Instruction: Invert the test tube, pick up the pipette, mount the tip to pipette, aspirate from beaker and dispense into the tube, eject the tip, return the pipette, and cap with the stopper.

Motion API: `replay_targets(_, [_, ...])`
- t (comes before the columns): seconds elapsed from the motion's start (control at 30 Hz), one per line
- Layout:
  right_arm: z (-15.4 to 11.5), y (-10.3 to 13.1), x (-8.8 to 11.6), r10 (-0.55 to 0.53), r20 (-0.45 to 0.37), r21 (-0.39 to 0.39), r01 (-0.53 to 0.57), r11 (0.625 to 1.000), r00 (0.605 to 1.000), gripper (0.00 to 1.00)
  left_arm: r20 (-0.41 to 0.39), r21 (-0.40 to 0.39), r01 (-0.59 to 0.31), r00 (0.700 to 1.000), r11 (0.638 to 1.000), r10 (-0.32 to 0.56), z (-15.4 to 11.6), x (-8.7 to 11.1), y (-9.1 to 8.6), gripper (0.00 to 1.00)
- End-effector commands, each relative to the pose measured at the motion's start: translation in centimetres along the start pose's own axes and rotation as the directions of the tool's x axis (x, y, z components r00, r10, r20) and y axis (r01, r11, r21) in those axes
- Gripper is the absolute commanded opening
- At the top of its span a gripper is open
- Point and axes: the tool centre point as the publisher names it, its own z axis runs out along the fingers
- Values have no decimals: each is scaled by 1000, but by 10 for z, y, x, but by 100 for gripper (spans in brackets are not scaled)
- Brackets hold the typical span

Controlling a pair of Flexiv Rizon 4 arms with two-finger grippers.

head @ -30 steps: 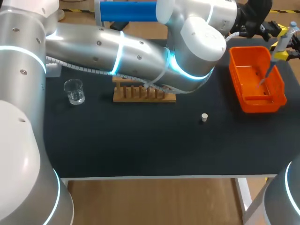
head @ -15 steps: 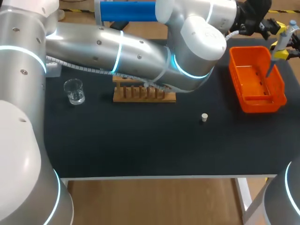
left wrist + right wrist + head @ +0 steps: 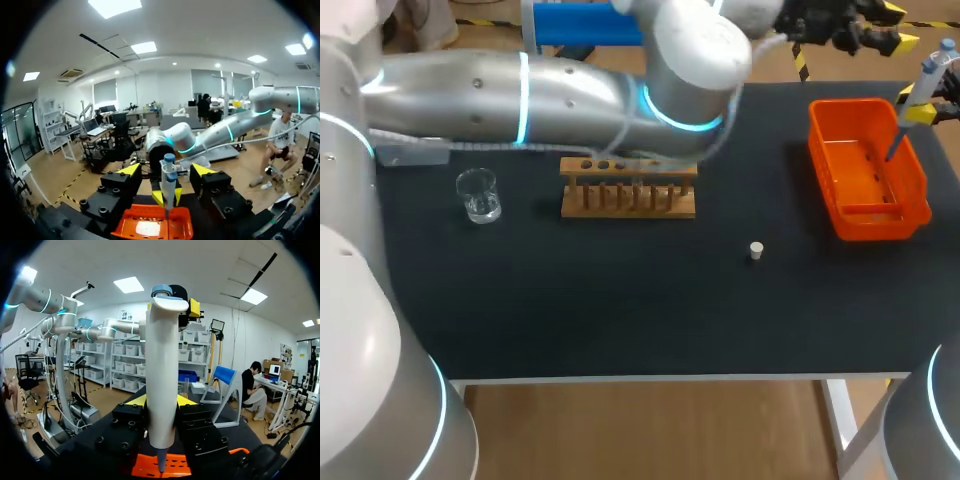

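Note:
At the far right, my right gripper is shut on the white, blue-capped pipette, held upright with its thin lower end over the orange bin. In the right wrist view the pipette stands between the yellow fingertips. My left gripper hangs open behind the bin, apart from the pipette. From the left wrist the pipette stands ahead of the open left gripper, untouched. A small white stopper lies on the mat. The glass beaker sits at the left.
A wooden tube rack stands mid-table under my left arm, which spans the back of the table. The orange bin lies just under both grippers. The black mat's front half holds only the stopper.
My left gripper has opened and drawn back up and left from the pipette's top. The left arm has lifted, uncovering the rack. The right gripper keeps the pipette over the bin.

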Motion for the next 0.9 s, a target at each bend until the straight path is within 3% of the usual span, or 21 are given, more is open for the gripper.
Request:
replay_targets(0.03, [-1, 0, -1, 0, -5, 2, 0, 1000, 1000, 0, -131, 202, 11, 991, 979, 16, -43, -6, -1, 100])
replay_targets(0.43, [-1, 0, -1, 0, -5, 2, 0, 1000, 1000, 0, -178, 198, -19, 983, 980, 55, -87, 9, 2, 100])
replay_targets(0.9, [-1, 0, -1, 0, -5, 2, 0, 1000, 1000, 0, -41, 185, 25, 999, 982, -18, -148, 54, 33, 100])
